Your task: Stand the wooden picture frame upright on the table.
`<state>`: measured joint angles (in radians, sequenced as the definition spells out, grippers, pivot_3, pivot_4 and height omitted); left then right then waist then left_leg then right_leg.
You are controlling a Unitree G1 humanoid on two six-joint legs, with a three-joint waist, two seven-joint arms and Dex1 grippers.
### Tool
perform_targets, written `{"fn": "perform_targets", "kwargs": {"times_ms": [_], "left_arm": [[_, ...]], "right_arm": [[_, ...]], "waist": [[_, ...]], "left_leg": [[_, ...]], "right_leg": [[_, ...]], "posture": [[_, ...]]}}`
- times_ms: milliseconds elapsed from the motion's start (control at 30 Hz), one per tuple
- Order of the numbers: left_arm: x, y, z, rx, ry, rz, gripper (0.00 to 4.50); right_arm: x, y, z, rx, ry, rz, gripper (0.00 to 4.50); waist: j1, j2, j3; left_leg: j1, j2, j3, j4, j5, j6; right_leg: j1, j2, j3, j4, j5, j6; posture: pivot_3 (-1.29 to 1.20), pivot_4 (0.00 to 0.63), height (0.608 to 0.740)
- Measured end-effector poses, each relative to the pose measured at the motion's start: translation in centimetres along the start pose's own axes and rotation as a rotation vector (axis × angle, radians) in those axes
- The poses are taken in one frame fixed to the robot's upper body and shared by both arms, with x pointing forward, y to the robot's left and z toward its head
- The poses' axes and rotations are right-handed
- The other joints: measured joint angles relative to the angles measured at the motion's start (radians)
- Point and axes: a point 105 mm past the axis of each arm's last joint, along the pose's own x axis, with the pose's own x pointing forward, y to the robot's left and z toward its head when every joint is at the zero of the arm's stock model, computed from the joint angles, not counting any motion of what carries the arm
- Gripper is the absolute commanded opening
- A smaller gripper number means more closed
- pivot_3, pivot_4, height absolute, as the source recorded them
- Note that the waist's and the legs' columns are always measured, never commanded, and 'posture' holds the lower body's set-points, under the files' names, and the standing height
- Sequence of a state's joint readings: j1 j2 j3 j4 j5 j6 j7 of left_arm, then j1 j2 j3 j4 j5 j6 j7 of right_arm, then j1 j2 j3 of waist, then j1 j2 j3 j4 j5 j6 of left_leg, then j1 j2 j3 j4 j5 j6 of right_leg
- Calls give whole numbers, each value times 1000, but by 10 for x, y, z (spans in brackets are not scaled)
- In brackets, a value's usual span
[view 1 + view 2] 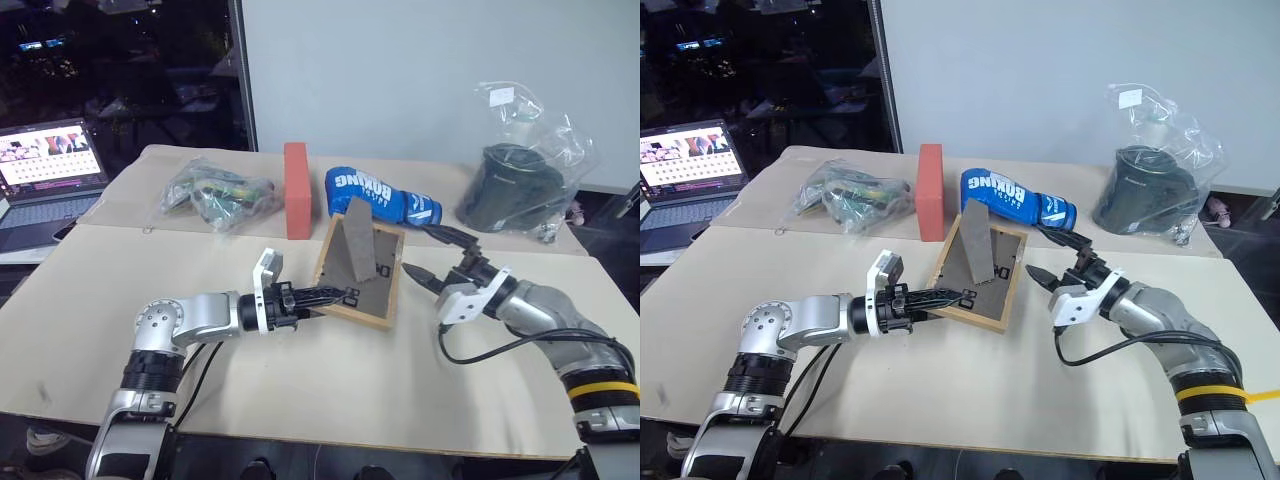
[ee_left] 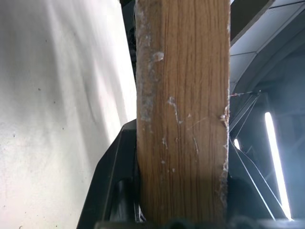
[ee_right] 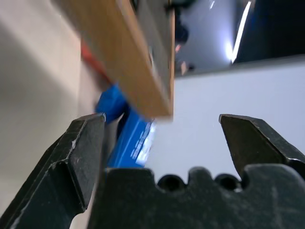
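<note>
Head views: wooden picture frame (image 1: 358, 272) mid-table (image 1: 300, 390), back up, stand unfolded, near-left edge pinched by left gripper (image 1: 336, 297); right gripper (image 1: 1052, 258) spread wide, empty, just right of it. Left wrist: rail clamped. Right wrist: frame corner ahead. Probably light, rigid; glass possibly fragile, best gripped by rails.

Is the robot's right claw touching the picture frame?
Apart. In the left eye view, the open right gripper sits beside the wooden picture frame with bare table showing between them.
</note>
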<state>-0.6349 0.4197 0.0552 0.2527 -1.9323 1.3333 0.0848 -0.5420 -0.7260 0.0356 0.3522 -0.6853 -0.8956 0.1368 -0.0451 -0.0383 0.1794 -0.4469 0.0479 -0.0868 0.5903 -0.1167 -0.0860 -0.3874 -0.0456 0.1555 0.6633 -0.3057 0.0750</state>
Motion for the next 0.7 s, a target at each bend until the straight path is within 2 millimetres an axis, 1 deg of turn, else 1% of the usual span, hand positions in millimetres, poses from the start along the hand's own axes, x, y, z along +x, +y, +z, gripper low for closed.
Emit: {"fn": "perform_targets", "kwargs": {"times_ms": [33, 100, 200, 267, 300, 333, 367, 400, 500, 533, 567, 700], "left_arm": [[1, 0, -1, -2, 1, 0, 1181], [2, 1, -2, -4, 0, 3, 1181], [3, 2, -5, 25, -18, 34, 1181], [2, 1, -7, 33, -28, 34, 1181], [1, 0, -8, 36, -30, 31, 1181], [0, -1, -8, 39, -30, 29, 2190], [-1, -1, -9, 43, -33, 31, 2447], [-3, 0, -9, 42, -38, 37, 2740], [-4, 1, -9, 39, -40, 37, 3875], [-4, 0, -9, 41, -39, 33, 4179], [-4, -1, -9, 44, -38, 30, 4491], [-12, -5, -8, 86, -34, 48, 4500]], "right_arm": [[4, 4, 5, -23, -23, 5, 4470], [8, 8, 10, -42, -43, 10, 4470], [16, 5, 18, -50, -78, -30, 4470], [18, 4, 19, -47, -86, -40, 3953], [18, 5, 20, -37, -93, -37, 3936], [17, 6, 21, -33, -99, -31, 3460], [17, 6, 23, -21, -110, -30, 3091], [17, 4, 24, -11, -120, -41, 2831], [16, 3, 25, 1, -126, -46, 1746], [16, 2, 25, 11, -127, -48, 1449], [16, 2, 25, 14, -127, -47, 1284], [16, 0, 25, 49, -132, -51, 1284]], "waist": [[0, 0, 0], [1, 0, 0], [-2, 0, 0], [0, 0, 0], [1, 0, 0], [1, 0, 0], [1, 0, 0], [1, 0, 0], [0, 0, 0], [-1, 0, 0], [-1, 0, 0], [-2, 0, 0]], "left_leg": [[0, 0, 0, 0, 0, 0], [0, 0, 0, 0, 0, 0], [1, 0, 0, 0, 0, 0], [1, 0, -1, 0, 0, 0], [1, 0, -1, 0, 0, 0], [1, 0, -1, 0, 0, 0], [1, 0, -1, 0, 0, 0], [1, 0, -1, 0, 0, 0], [2, 0, -1, 0, 0, 0], [2, 0, -1, 0, 0, 0], [2, 0, -1, 0, 0, 0], [2, 0, -1, 0, 0, 0]], "right_leg": [[0, 0, 0, 0, 0, 0], [0, 0, 0, 0, 0, 0], [0, 0, 0, 1, 0, -1], [1, 0, 0, 1, 0, -1], [2, 0, 0, 1, 0, -1], [2, 0, 0, 1, 0, -1], [2, 0, 0, 1, 0, -1], [2, 0, 0, 1, 0, -1], [2, 0, 0, 1, 0, -1], [2, 0, 0, 1, 0, -1], [2, 0, 0, 1, 0, -1], [2, 0, 0, 1, 0, -1]], "posture": [[0, 150, 740], [0, 150, 740], [0, 150, 740], [0, 150, 740], [0, 150, 740], [0, 150, 740], [0, 150, 740], [0, 150, 740], [0, 150, 740], [0, 150, 740], [0, 150, 740], [0, 150, 740]]}}
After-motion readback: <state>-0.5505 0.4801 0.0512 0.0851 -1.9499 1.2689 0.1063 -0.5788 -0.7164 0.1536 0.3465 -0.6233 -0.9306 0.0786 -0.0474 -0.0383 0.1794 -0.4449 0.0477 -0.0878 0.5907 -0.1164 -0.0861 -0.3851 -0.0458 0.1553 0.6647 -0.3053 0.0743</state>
